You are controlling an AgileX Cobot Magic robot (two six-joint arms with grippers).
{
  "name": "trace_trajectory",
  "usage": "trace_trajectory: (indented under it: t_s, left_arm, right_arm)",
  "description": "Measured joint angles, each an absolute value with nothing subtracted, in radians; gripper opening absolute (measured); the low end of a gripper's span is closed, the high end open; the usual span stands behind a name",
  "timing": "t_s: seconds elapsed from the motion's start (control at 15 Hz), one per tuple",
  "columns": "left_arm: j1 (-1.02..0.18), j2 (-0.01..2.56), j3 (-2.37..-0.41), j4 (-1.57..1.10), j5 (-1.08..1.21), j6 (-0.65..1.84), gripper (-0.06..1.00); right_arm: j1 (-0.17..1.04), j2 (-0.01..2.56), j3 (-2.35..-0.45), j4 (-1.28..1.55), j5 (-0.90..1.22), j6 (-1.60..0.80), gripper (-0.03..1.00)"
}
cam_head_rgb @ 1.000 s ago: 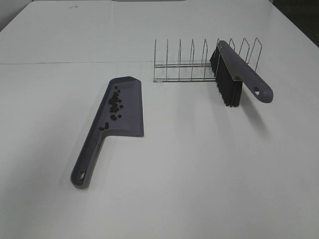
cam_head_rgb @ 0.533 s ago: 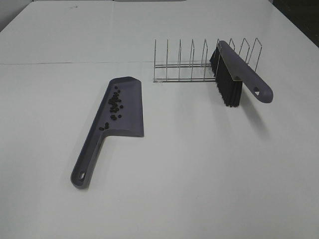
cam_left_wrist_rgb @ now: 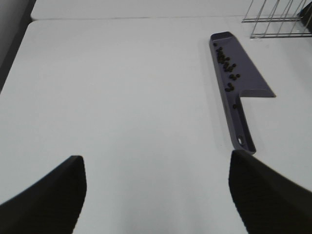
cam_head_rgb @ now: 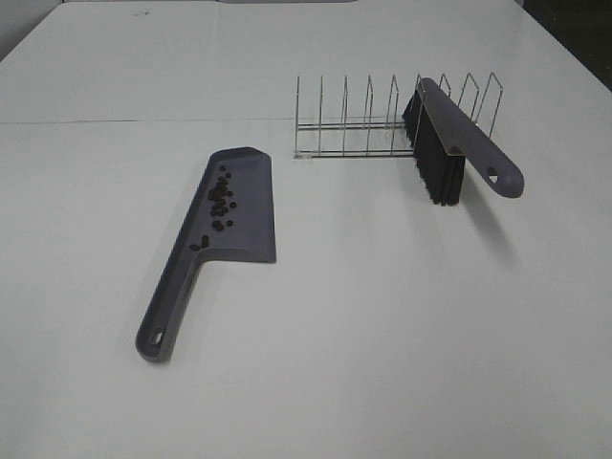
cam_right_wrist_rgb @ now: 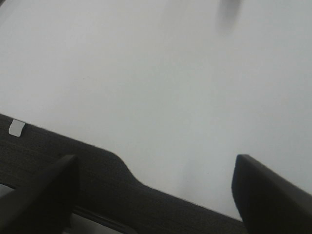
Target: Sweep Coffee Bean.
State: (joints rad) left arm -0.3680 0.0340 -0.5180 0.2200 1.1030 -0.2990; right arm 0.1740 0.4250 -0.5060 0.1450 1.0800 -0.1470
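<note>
Several tiny dark coffee beans (cam_head_rgb: 219,201) lie inside the grey dustpan (cam_head_rgb: 251,228), which rests flat on the white table with its handle toward the front. Both also show in the left wrist view, the beans (cam_left_wrist_rgb: 227,63) on the dustpan (cam_left_wrist_rgb: 253,80). The grey brush (cam_head_rgb: 469,134) with black bristles (cam_head_rgb: 437,170) rests in the wire rack (cam_head_rgb: 354,129). Neither gripper appears in the exterior high view. My left gripper (cam_left_wrist_rgb: 153,163) is open and empty, well short of the dustpan. My right gripper (cam_right_wrist_rgb: 156,161) is open and empty above the table's edge.
The wire rack's corner shows in the left wrist view (cam_left_wrist_rgb: 278,19). In the right wrist view the white table ends at a dark floor (cam_right_wrist_rgb: 73,195) with a small white tag (cam_right_wrist_rgb: 16,127).
</note>
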Motion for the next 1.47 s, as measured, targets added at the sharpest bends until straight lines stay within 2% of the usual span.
trace_trajectory:
  t_s: [0.2,0.87,0.93,1.0,1.2,1.47]
  left_arm:
    - [-0.368,0.034,-0.506,0.151,1.062,-0.177,0.76]
    - [-0.368,0.034,-0.506,0.14,1.061,-0.161,0.76]
    - [-0.34,0.034,-0.506,0.14,1.061,-0.161,0.76]
    - [-0.255,0.034,-0.506,0.14,1.061,-0.159,0.76]
    - [-0.114,0.03,-0.506,0.141,1.061,-0.159,0.76]
    - [-0.031,-0.003,-0.506,0.141,1.06,-0.159,0.76]
  right_arm:
    - [0.174,0.425,-0.506,0.146,1.08,-0.147,0.75]
    - [0.168,0.425,-0.506,0.149,1.08,-0.147,0.75]
    - [0.123,0.408,-0.506,0.149,1.079,-0.147,0.75]
    - [0.058,0.347,-0.506,0.149,1.078,-0.147,0.75]
    - [-0.041,0.202,-0.506,0.149,1.077,-0.147,0.75]
    - [-0.092,0.038,-0.506,0.154,1.078,-0.147,0.75]
